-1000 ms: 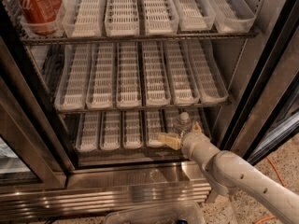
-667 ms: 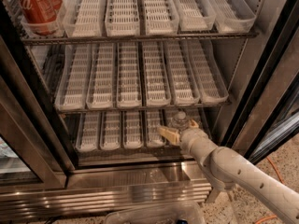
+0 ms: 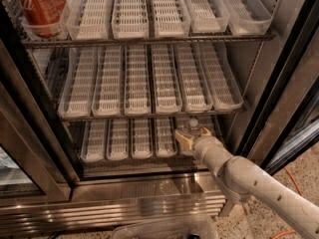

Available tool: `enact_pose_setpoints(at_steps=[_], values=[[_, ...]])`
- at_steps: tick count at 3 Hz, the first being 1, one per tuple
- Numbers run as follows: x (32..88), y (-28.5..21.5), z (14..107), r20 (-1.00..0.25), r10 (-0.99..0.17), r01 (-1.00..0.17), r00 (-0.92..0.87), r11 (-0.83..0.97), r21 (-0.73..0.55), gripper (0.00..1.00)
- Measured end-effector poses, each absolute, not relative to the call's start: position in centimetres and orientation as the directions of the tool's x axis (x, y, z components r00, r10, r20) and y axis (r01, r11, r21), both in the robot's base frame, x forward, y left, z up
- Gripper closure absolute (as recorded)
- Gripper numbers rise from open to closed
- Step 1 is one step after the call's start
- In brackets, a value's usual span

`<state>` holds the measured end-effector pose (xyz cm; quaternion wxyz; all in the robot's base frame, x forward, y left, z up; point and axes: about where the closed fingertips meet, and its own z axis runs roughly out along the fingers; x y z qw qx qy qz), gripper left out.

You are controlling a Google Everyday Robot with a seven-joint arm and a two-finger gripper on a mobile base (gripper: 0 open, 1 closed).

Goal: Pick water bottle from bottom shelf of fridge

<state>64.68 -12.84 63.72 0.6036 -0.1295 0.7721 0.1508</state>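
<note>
The water bottle point(image 3: 192, 124) stands in a right-hand lane of the bottom shelf point(image 3: 130, 139) of the fridge point(image 3: 149, 189). Only its pale cap and a bit of its clear top show. My gripper point(image 3: 192, 135) is reaching into the shelf on its pale arm from the lower right. It is open, with one tan finger left of the bottle and the other right of it, so the bottle sits between them. The bottle's body is hidden behind the gripper.
Red cola cans point(image 3: 40, 6) stand on the top rack at the left. The middle rack point(image 3: 149, 83) holds only clear lane trays. The open glass door point(image 3: 294, 93) stands at the right. An orange cable point(image 3: 294, 176) lies on the floor. A clear plastic object point(image 3: 164, 228) sits at the bottom edge.
My gripper has moved further into the bottom shelf, closing in around the water bottle. The bottle has stayed in its lane.
</note>
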Motion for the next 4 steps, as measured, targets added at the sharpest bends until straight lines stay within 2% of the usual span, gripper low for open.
enact_pose_setpoints(at_steps=[1, 2, 4], values=[[63.0, -12.4, 64.5, -0.977, -0.022, -0.403, -0.21, 0.913, 0.066, 0.89], [61.8, -11.9, 65.1, -0.982, -0.032, -0.42, -0.186, 0.906, 0.05, 1.0], [60.7, -11.5, 66.2, -0.988, -0.041, -0.434, -0.148, 0.9, 0.028, 1.0]])
